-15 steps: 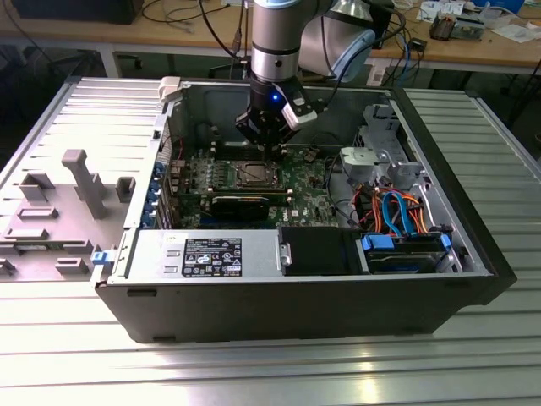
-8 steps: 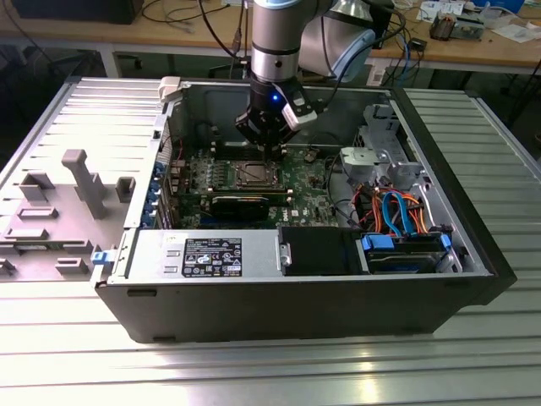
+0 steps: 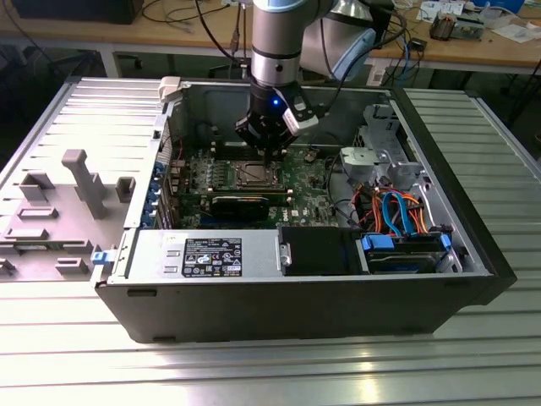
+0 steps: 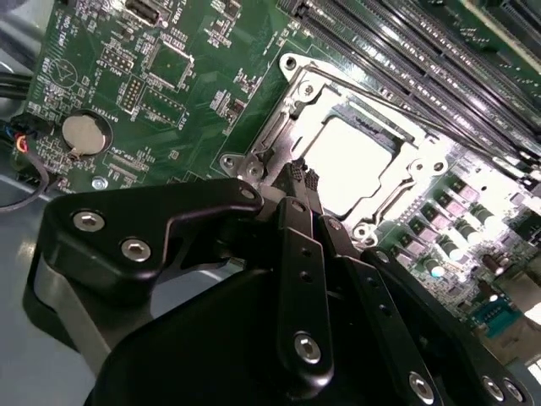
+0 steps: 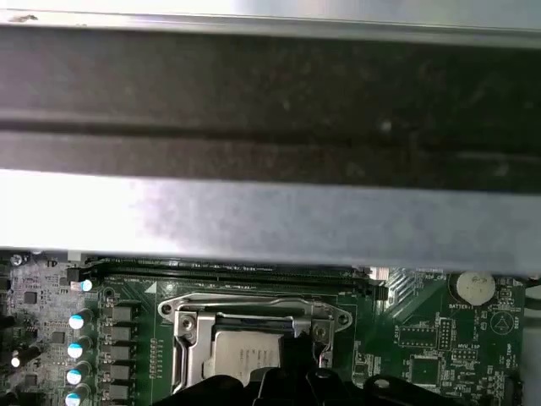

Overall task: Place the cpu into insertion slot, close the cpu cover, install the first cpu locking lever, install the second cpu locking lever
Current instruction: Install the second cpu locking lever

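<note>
Already the cpu [image 4: 351, 162] lies flat in the slot [image 4: 296, 182] on the green board [image 4: 101, 51], and the cover [image 4: 279, 127] seems to be down around it, its window showing the pale metal top. The pincer [image 4: 303, 179] stands at the edge of the cover, fingers close together with nothing between them, the tips touching or almost touching the frame. I judge the cover to be thin, stiff, springy steel, smooth and slippery; pressing on its rim is safer than on the chip. The cpu itself is light, and the contacts beneath it are fragile.
</note>
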